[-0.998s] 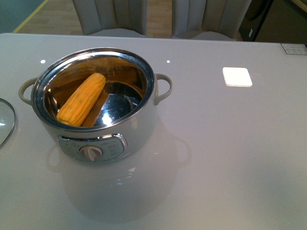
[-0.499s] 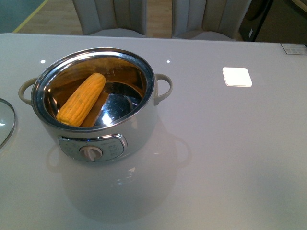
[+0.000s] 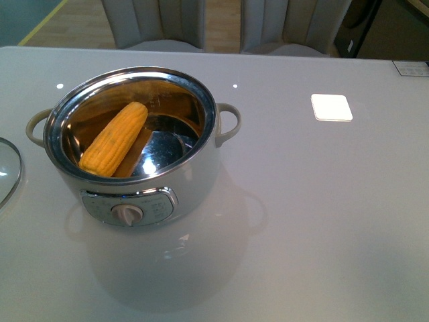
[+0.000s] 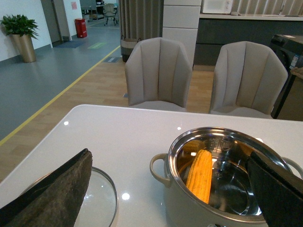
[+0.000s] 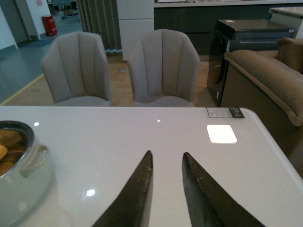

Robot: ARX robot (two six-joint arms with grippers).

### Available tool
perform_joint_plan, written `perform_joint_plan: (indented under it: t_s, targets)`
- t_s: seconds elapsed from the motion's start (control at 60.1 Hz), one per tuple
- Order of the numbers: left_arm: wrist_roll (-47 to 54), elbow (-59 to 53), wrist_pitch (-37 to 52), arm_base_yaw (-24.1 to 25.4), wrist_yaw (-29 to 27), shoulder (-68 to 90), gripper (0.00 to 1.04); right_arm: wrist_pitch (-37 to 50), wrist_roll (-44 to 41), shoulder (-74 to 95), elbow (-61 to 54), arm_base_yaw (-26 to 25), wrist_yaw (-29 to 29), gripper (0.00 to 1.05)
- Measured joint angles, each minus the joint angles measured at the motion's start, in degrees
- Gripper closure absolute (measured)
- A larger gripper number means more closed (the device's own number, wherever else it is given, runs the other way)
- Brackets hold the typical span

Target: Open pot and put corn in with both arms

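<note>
The cream-white pot (image 3: 188,181) stands open on the white table, left of centre in the front view, with its dial facing me. The yellow-orange corn (image 3: 114,138) lies slanted inside the steel bowl. It also shows in the left wrist view (image 4: 200,174), inside the pot (image 4: 187,210). Neither arm shows in the front view. My left gripper (image 4: 170,163) is open and empty, its wide-spread fingers (image 4: 57,198) in front of the pot. My right gripper (image 5: 167,158) is open and empty above bare table, to the right of the pot (image 5: 21,184).
A glass lid (image 3: 7,171) lies flat on the table left of the pot; it also shows in the left wrist view (image 4: 97,201). A white square pad (image 3: 331,107) sits at the right. Two grey chairs (image 4: 158,73) stand beyond the far table edge.
</note>
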Motion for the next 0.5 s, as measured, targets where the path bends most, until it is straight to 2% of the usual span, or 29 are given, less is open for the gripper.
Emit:
perform_joint_plan:
  t_s: [0.399, 0.499]
  targets:
    - [0.00, 0.00, 0.00, 0.00, 0.02, 0.00, 0.07, 0.00, 0.02, -0.02, 0.00, 0.00, 0.00, 0.09]
    - [0.00, 0.00, 0.00, 0.00, 0.02, 0.00, 0.07, 0.00, 0.02, -0.02, 0.00, 0.00, 0.00, 0.09]
